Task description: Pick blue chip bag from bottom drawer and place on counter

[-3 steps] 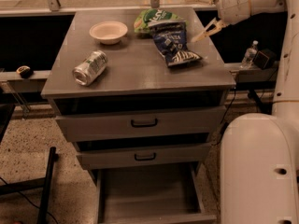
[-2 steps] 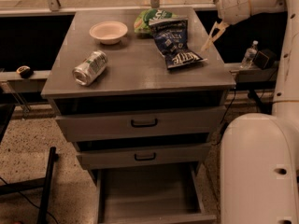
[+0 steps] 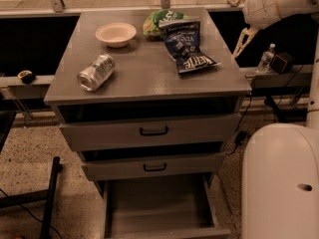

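The blue chip bag (image 3: 185, 48) lies flat on the counter (image 3: 144, 81), right of centre, its top edge against a green chip bag (image 3: 160, 20). My gripper (image 3: 236, 18) is off the counter's right back corner, above the counter's level, a short way to the right of the blue bag. Its two pale fingers (image 3: 243, 41) are spread apart with nothing between them. The bottom drawer (image 3: 112, 208) is pulled out at the foot of the cabinet, and its grey tray holds nothing.
A pale bowl (image 3: 115, 34) and a silver can (image 3: 96, 72) lying on its side are on the left half of the counter. The two upper drawers (image 3: 153, 131) are slightly open. My white base (image 3: 279, 178) stands at the right. A small bottle (image 3: 265, 58) stands on a ledge behind.
My gripper has drawn back to the right and slightly downward, away from the blue chip bag. The bag stays flat on the counter.
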Available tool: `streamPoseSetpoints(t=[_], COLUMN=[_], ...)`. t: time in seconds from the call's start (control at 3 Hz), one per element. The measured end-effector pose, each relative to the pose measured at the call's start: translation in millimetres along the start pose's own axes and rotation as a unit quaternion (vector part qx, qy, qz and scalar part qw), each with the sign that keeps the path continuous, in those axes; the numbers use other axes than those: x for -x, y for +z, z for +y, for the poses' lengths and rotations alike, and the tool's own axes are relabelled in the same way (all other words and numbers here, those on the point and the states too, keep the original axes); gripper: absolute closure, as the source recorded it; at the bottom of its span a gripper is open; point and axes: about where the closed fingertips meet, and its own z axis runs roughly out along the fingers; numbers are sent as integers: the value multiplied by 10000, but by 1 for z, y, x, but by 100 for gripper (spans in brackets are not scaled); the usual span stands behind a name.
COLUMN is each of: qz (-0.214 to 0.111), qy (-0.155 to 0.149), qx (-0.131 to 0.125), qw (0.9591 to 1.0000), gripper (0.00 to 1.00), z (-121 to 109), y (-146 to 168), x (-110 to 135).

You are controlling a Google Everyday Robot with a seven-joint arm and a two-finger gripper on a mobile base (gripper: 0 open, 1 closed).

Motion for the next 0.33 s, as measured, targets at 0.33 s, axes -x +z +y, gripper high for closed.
streamPoseSetpoints(t=[0.33], qz=[3], qy=[-14], qx=[-99], qw=[10000], gripper=[0], z=[-6], y=[7], x=[-2])
